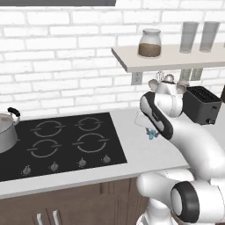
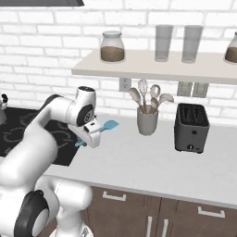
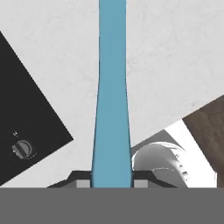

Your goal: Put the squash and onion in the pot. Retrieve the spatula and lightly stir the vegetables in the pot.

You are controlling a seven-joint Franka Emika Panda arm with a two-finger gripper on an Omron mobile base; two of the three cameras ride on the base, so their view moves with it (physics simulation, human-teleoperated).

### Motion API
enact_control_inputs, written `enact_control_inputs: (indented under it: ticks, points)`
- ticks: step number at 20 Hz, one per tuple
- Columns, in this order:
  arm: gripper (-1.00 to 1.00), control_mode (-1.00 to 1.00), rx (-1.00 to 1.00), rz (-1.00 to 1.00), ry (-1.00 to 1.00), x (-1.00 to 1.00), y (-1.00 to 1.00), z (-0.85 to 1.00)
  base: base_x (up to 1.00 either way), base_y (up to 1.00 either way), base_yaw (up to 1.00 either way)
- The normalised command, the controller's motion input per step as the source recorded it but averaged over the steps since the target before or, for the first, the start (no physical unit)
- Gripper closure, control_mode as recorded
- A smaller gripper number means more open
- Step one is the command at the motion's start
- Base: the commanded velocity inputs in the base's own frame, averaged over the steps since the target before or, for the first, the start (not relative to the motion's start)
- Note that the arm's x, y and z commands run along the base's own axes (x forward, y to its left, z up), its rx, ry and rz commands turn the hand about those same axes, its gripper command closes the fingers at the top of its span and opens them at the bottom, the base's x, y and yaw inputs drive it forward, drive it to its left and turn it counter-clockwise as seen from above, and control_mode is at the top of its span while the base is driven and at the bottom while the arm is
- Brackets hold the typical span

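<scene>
In the left base view you see the steel pot [image 1: 5,132] at the far left on the stove [image 1: 66,140], well apart from the gripper [image 1: 150,133], where a bit of teal shows. In the right base view the spatula [image 2: 105,127] sticks out above the counter [image 2: 152,162], its flat teal blade toward the utensil cup [image 2: 147,121]. In the hand view your jaws are clamped on its slim blue stem [image 3: 112,109].

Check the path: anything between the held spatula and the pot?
Nothing visible in the way. The gripper is shut on the spatula over the counter, just right of the cooktop. The pot sits at the cooktop's left edge; the burners between them look bare.
</scene>
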Motion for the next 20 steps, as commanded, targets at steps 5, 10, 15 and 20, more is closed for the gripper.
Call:
enact_control_inputs:
  ticks: [5,10,15,20]
  points:
    - [1.00,-1.00,0.00,0.06,-0.08,-0.57,0.00,0.45,0.00,0.00,0.00]
    - [1.00,-1.00,0.01,0.06,-0.10,-0.45,0.00,0.63,0.00,0.00,0.00]
    - [1.00,-1.00,0.00,0.02,-0.05,-0.20,0.00,0.45,0.00,0.00,0.00]
    - [1.00,-1.00,0.00,0.00,0.00,0.00,0.00,0.00,0.00,0.00,0.00]
